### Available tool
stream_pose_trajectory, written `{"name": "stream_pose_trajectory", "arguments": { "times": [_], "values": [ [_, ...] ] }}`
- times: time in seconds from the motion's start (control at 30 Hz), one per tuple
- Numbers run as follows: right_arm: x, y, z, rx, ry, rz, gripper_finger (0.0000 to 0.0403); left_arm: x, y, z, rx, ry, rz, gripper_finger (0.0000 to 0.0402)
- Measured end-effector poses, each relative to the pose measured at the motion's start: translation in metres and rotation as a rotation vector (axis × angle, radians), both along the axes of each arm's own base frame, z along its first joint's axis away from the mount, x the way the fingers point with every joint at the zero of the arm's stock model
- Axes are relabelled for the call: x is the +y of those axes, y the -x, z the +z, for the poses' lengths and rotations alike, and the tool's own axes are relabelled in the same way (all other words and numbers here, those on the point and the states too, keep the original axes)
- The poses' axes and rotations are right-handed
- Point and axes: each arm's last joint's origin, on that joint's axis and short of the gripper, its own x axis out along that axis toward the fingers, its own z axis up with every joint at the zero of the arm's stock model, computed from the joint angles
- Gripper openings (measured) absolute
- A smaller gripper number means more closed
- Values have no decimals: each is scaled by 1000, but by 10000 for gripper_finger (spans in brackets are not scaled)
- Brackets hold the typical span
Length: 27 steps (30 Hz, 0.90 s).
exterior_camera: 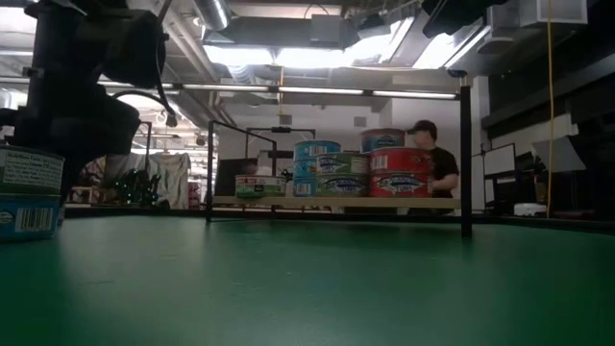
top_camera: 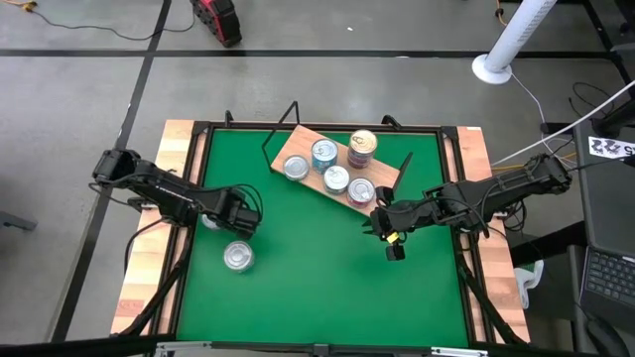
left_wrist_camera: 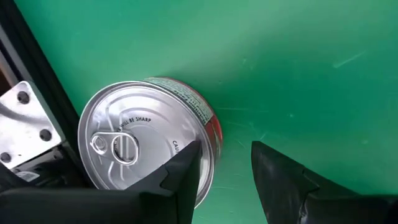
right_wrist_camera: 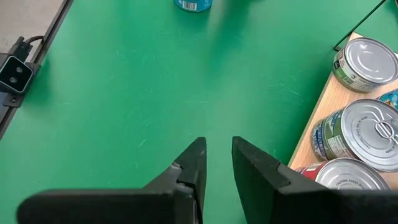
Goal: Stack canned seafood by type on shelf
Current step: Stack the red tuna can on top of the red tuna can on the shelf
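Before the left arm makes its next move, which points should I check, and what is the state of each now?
1. Left pincer is open with nothing between its fingers: ok.
2. Red-labelled tin straddled by the fingers: not ok; it sits beside one finger, outside the gap.
3. That tin upright, lid up: ok.
4. Second loose tin clear of the left arm: ok, it lies apart on the green mat.
5. Free room on the shelf: ok, bare wood shows at its left end.
6. Right pincer empty and away from the left side: ok.
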Motion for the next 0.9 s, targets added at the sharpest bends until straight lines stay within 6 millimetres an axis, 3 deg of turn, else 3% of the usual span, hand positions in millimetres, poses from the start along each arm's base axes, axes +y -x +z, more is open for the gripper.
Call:
{"name": "stream_pose_trajectory", "arguments": {
  "times": [0.27, 0.67, 0.9],
  "values": [
    [0, 0, 0, 0, 0, 0, 79, 0, 2, -3, 25, 10, -77, 137],
    [0, 0, 0, 0, 0, 0, 79, 1, 4, -3, 50, 12, -145, 13],
    [0, 0, 0, 0, 0, 0, 79, 1, 1, -1, 44, 20, -180, 3]
  ]
}}
